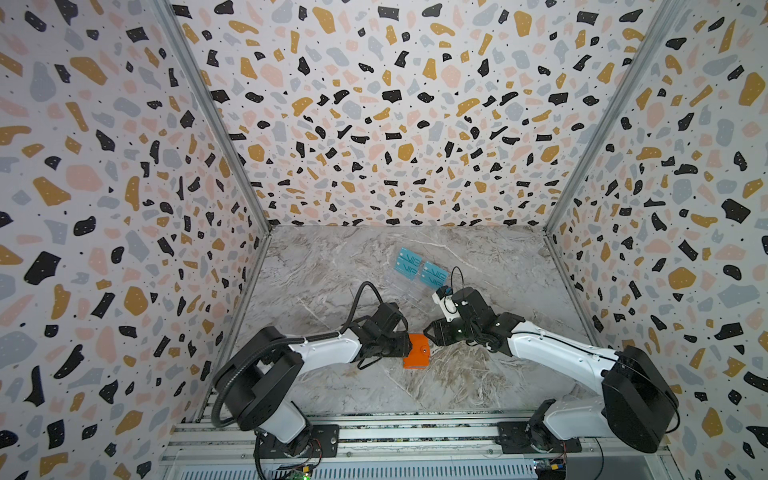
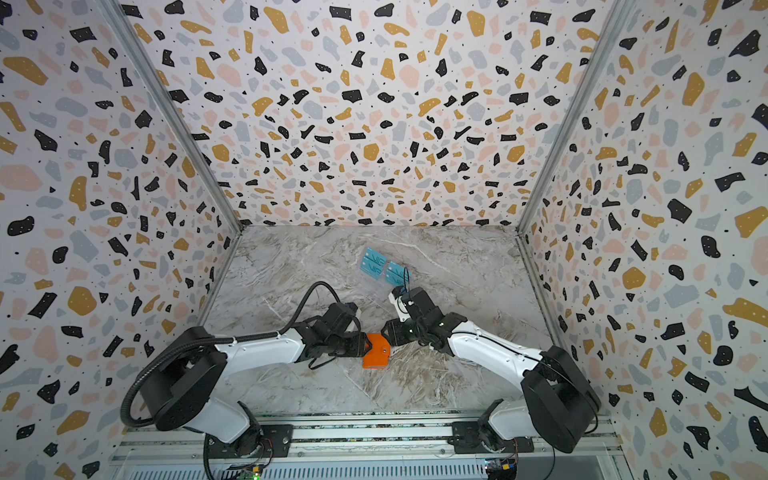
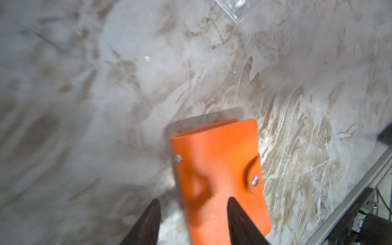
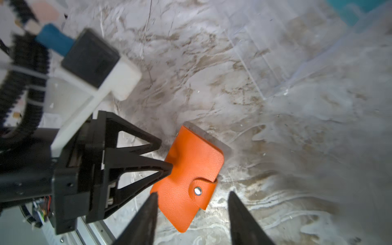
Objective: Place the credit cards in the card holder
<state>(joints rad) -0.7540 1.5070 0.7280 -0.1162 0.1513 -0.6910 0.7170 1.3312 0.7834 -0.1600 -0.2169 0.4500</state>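
The orange card holder [image 1: 417, 353] [image 2: 376, 355] lies flat on the marble table, folded shut with its tab on the metal snap [image 4: 198, 191]. Credit cards show in both top views. My left gripper [image 1: 408, 345] [image 2: 367, 345] is open at the holder's left edge. In the left wrist view one finger [image 3: 237, 216] hangs over the orange cover [image 3: 216, 152] and its twin over bare table. My right gripper [image 1: 428, 332] [image 4: 193, 193] is open just above the holder's right side, near the snap tab, gripping nothing.
A clear plastic rack [image 1: 401, 291] holding teal "VIP" cards [image 1: 422, 268] stands behind the two grippers, close to the right wrist. Patterned walls close in the table on three sides. A metal rail [image 1: 374, 419] runs along the front edge.
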